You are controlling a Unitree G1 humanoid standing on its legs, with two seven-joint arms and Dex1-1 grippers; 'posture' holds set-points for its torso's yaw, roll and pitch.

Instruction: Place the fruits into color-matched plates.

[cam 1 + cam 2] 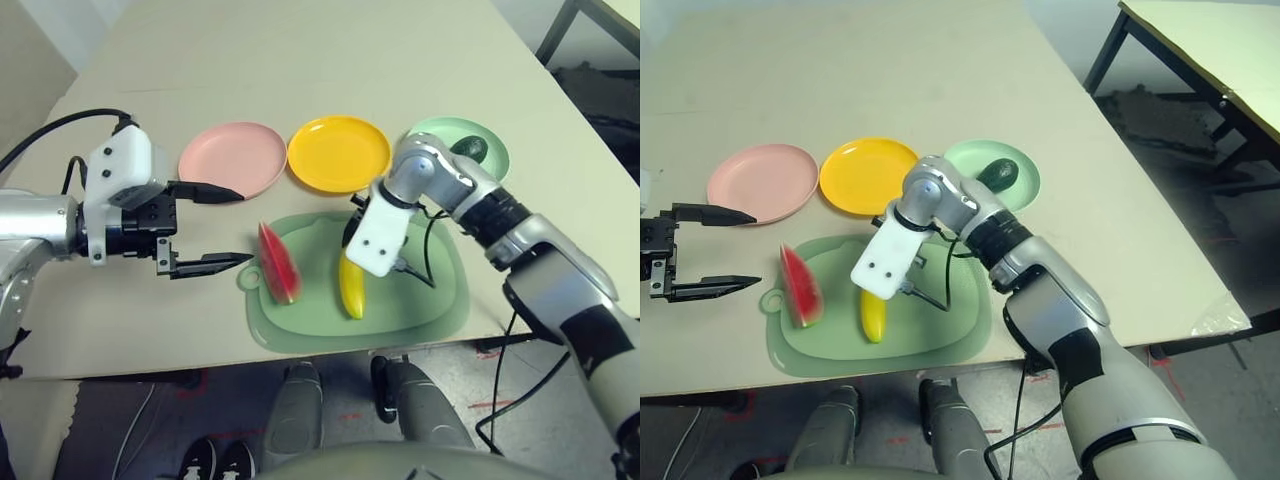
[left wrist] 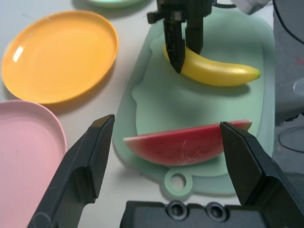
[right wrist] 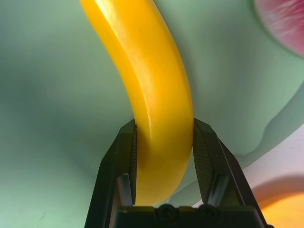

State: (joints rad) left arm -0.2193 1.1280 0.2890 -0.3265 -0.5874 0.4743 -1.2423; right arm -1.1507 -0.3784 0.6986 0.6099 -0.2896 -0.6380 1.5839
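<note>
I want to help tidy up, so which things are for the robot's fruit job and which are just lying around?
For the job:
- watermelon
- banana
- avocado
- pink plate
- yellow plate
- green plate

Just there:
- big green mat, under the banana and watermelon
- black cable

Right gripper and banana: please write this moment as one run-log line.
right gripper: closed on banana | banana: over green mat | left gripper: open, empty
</note>
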